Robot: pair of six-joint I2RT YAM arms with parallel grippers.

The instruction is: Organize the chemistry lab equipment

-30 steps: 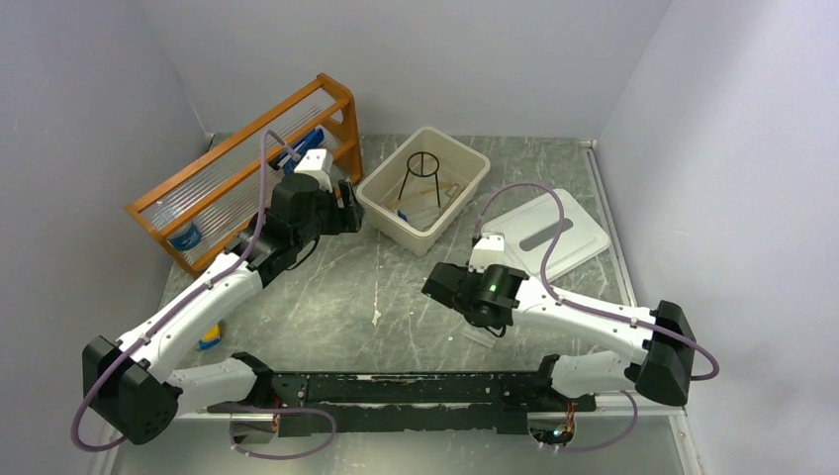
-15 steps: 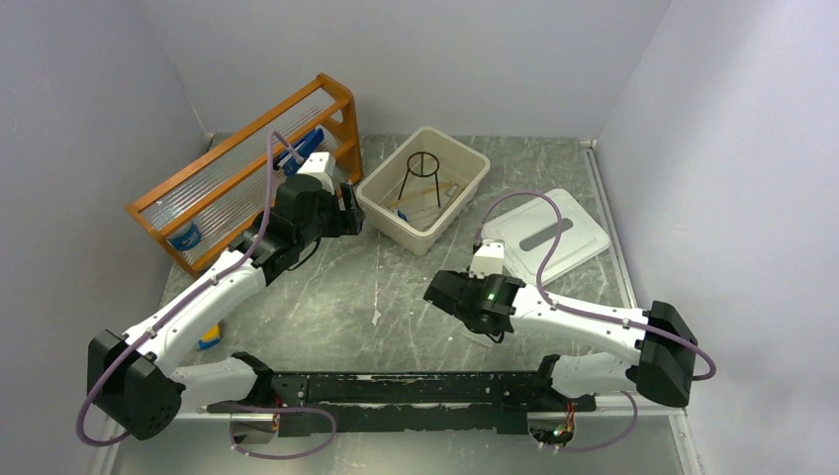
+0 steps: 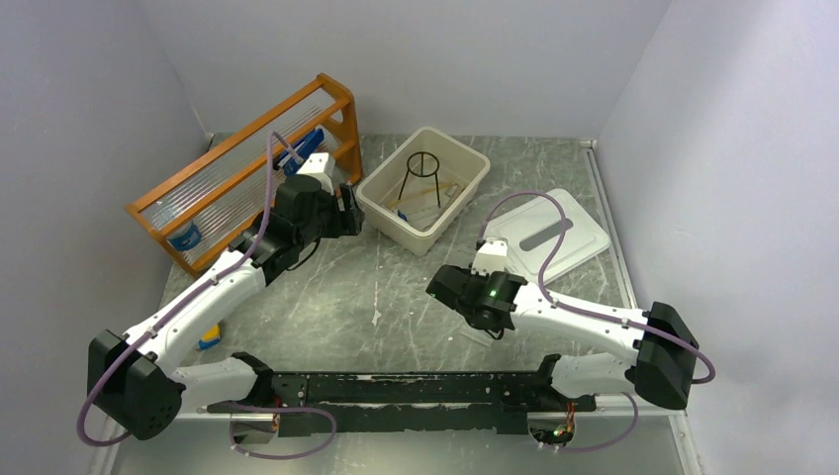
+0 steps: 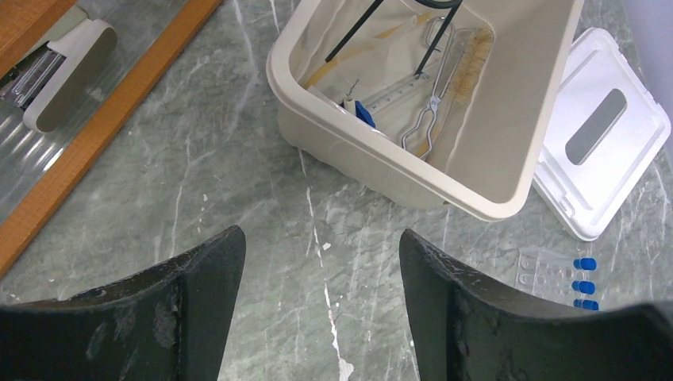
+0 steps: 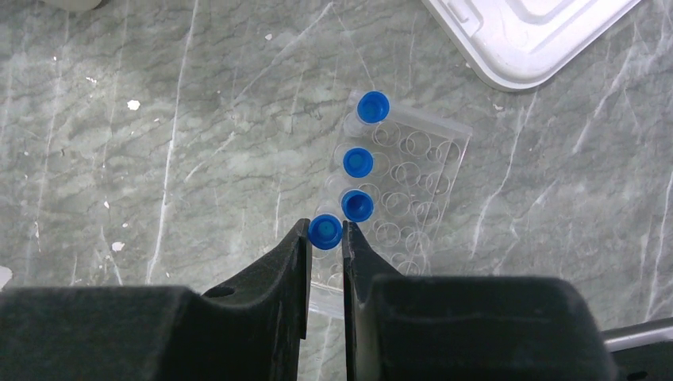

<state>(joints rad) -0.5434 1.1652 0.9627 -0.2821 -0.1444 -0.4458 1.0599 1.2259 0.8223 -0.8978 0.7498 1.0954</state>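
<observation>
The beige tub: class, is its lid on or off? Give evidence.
Off. The tub stands open, tripod and tongs visible inside; its white lid lies flat on the table beside it.

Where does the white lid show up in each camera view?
Top external: the white lid lies right of the beige tub.
Left wrist: at the right edge, beside the tub.
Right wrist: in the top right corner.
Shared landmark: the blue-capped vials sit near it in both wrist views.
</observation>
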